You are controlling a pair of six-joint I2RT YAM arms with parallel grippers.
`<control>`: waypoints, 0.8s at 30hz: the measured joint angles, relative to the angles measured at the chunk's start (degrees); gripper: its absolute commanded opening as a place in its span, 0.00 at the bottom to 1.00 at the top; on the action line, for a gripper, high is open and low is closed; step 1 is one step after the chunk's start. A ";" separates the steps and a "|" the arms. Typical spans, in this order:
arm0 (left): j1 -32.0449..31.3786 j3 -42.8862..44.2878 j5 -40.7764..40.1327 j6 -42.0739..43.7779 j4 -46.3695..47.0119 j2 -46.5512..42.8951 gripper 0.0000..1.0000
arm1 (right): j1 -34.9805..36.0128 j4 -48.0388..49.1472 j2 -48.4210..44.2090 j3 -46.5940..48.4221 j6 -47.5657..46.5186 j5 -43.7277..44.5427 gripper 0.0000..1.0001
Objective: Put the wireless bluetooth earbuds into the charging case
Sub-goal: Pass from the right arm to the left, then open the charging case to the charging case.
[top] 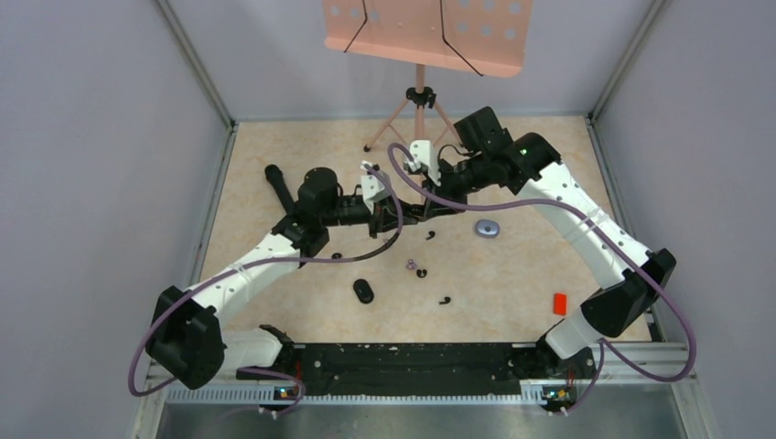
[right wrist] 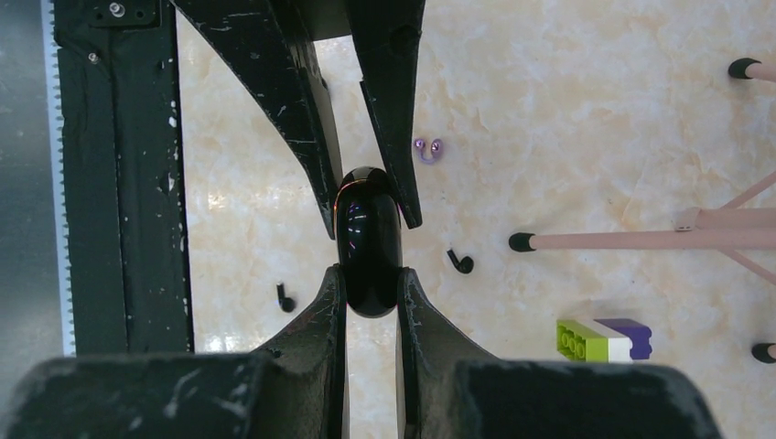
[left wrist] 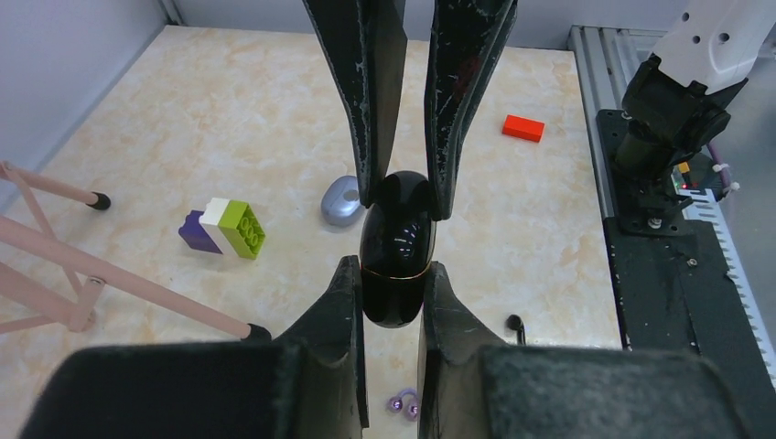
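A glossy black charging case (left wrist: pixel 395 247) hangs in mid-air, closed, with a thin seam around its middle. My left gripper (left wrist: pixel 392 270) is shut on one end and my right gripper (right wrist: pixel 369 274) is shut on the other end of the case (right wrist: pixel 369 240). In the top view the two grippers meet nose to nose (top: pixel 412 215) and hide the case. On the table below lie a pair of pale purple earbuds (left wrist: pixel 403 402) (right wrist: pixel 427 148) (top: pixel 411 264) and black earbuds (right wrist: pixel 460 262) (right wrist: pixel 285 299) (top: pixel 445 300) (top: pixel 430 235).
A second black case (top: pixel 363 290) and a grey case (top: pixel 486 229) lie on the table. A green-white-purple block (left wrist: pixel 229 229), a red brick (top: pixel 559 303) and a black cylinder (top: pixel 279 186) lie around. A pink stand (top: pixel 419 101) rises at the back, its legs (right wrist: pixel 631 240) close by.
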 measured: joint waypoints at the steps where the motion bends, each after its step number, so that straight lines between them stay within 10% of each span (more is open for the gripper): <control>1: 0.09 0.00 0.24 -0.11 0.13 0.17 0.00 | 0.02 0.02 0.00 0.00 0.28 0.22 0.04; 7: 1.18 -0.09 1.73 -2.43 3.02 1.20 0.00 | -0.35 0.07 1.09 1.79 4.37 1.25 0.30; 24: 3.63 -3.74 4.50 -11.63 14.45 3.17 0.00 | -4.55 0.85 6.62 12.70 13.55 2.71 0.39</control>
